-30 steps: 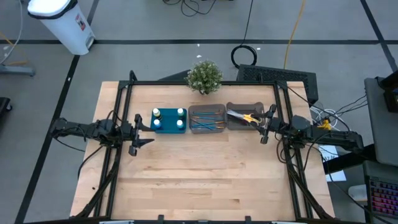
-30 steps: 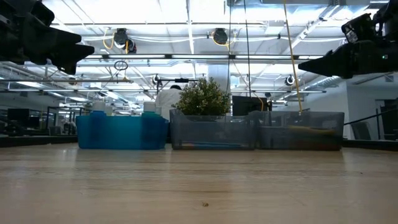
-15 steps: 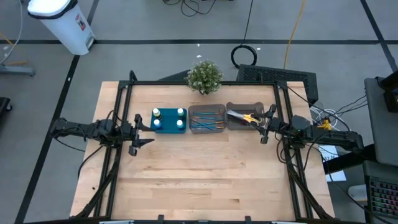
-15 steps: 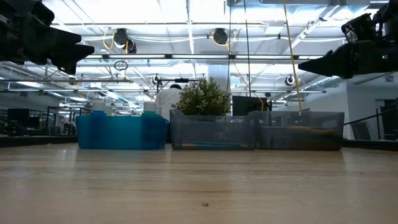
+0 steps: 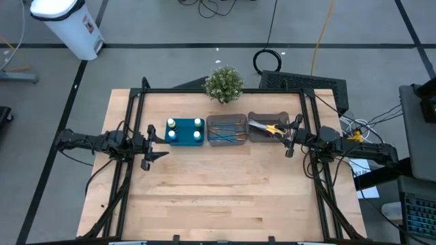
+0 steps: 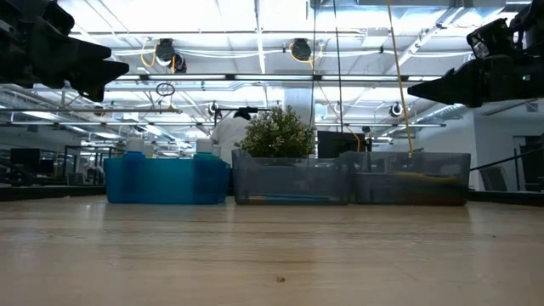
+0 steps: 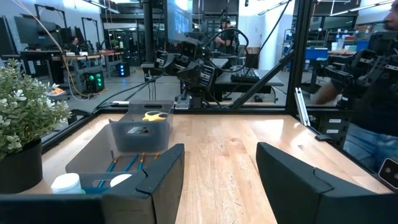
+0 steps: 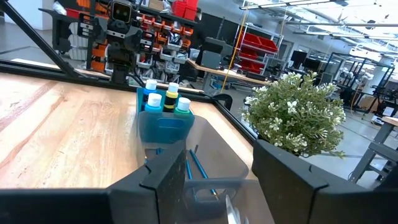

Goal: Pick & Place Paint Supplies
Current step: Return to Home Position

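- Left jaws: spread wide and holding nothing (the left wrist view shows bare table (image 5: 218,197) through the gap). They hang above the table's left side, just beside the near left corner of the teal tray (image 5: 184,132), and point toward the right arm.
- Right jaws: also parted and empty. They are raised over the right end of the right-hand grey bin (image 5: 262,126) and point back toward the left arm.
- Left arm (image 5: 95,141): stretched high and level from the table's left edge, with the wrist straight.
- Right arm (image 5: 347,146): mirrors it from the right edge, level and facing inward.
- Four white-capped bottles (image 5: 172,124): upright in the teal tray, one at each corner. Their colours look like blue, yellow and green (labels too small to read).
- Thin blue brushes (image 5: 227,131): lying crossed inside the middle grey bin (image 5: 227,121), which touches the tray's right side.
- Scissors (image 5: 272,128): piled in the right-hand bin, with a yellow handle on top.
- Small potted plant (image 5: 224,84): at the table's far edge, behind the middle bin.
- White bin (image 5: 68,26): on the floor beyond the table's far left corner (its red label is unreadable).
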